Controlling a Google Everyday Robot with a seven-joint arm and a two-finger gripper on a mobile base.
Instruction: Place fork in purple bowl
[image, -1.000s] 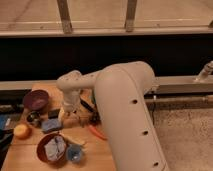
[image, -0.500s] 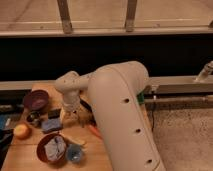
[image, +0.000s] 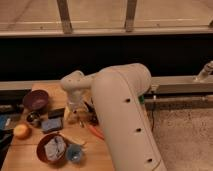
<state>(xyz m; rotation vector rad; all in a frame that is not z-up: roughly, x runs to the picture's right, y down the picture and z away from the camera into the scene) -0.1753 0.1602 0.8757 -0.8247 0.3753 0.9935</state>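
Note:
The purple bowl (image: 36, 99) stands at the table's back left, and nothing shows inside it. My gripper (image: 74, 115) points down over the middle of the table, to the right of the bowl and a little nearer to me. It hangs close above the wood, between a dark flat block (image: 56, 113) and a black-handled utensil (image: 91, 114). The fork does not show; the spot under the gripper is hidden by the wrist.
A reddish-brown bowl with a grey cloth (image: 52, 148) and a small blue cup (image: 75, 153) stand at the front. An orange fruit (image: 21, 131), a small metal can (image: 33, 119) and a blue-grey box (image: 51, 125) sit on the left. A thin orange-red stick (image: 97, 132) lies to the right.
The arm has shifted only slightly. The gripper stays low over the same spot in the middle of the table. The objects have not moved.

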